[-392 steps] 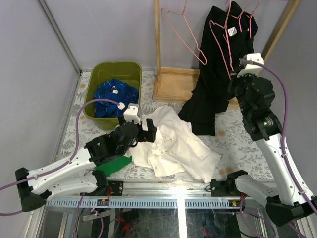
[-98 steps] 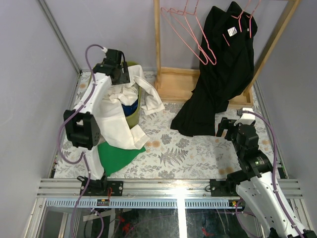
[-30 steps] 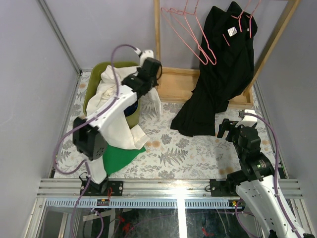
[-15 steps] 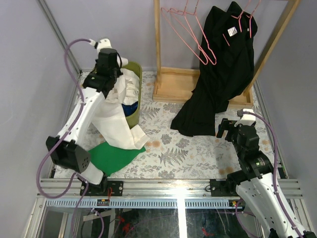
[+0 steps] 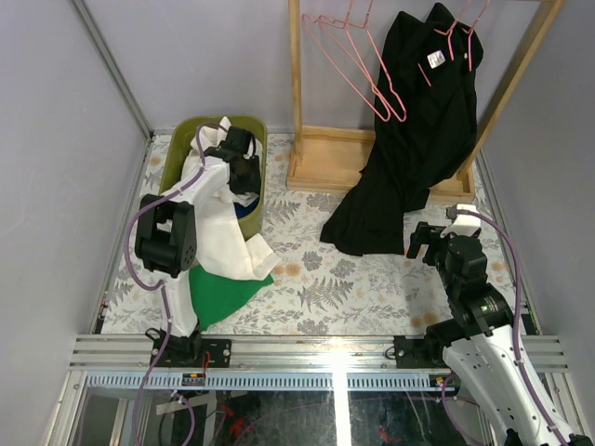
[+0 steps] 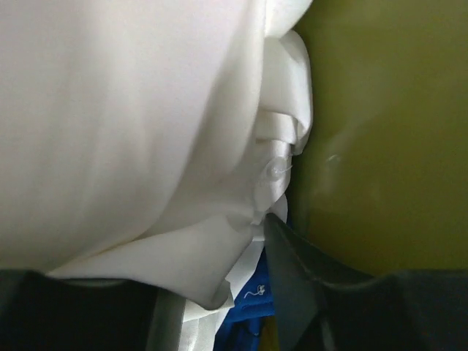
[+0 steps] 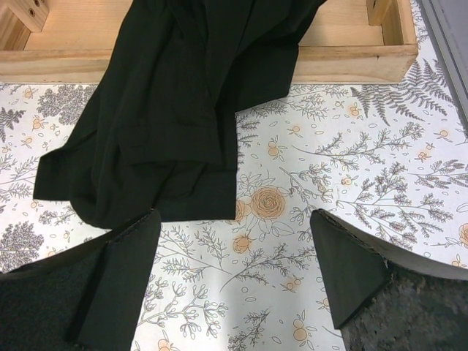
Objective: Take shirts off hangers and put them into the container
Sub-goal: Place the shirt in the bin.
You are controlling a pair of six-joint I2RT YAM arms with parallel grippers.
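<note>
On the overhead feed my left gripper (image 5: pixel 246 178) pointed down into the far left corner of the table (image 5: pixel 372 279). Its wrist camera was filled with the white shirt (image 6: pixel 131 110), bunched against the olive inner wall of the basket (image 6: pixel 380 131). The fingers (image 6: pixel 292 285) stood partly apart. A fold of the white cloth hung loose in the gap, not pinched. A scrap of the blue shirt (image 6: pixel 252 300) showed below it, already inside the basket.

Only part of the white shirt was in. From above I saw the rest of it spilling over the basket's near rim, running alongside my left arm and onto the table. Its lower edge lay on top of the green cloth (image 5: pixel 223 293).

My right gripper (image 7: pixel 234 216) hung low over the right side of the table with its jaws spread wide and nothing between them. Its camera looked at the hem of the black shirts (image 5: pixel 409 139), which trailed onto the table in front of the wooden rack base (image 5: pixel 325 158). They hung from the rack on pink hangers (image 5: pixel 456 37), and I could not tell one from the other in that dark mass. Two bare hangers (image 5: pixel 358 70) hung on the rail beside them, to the left.
</note>
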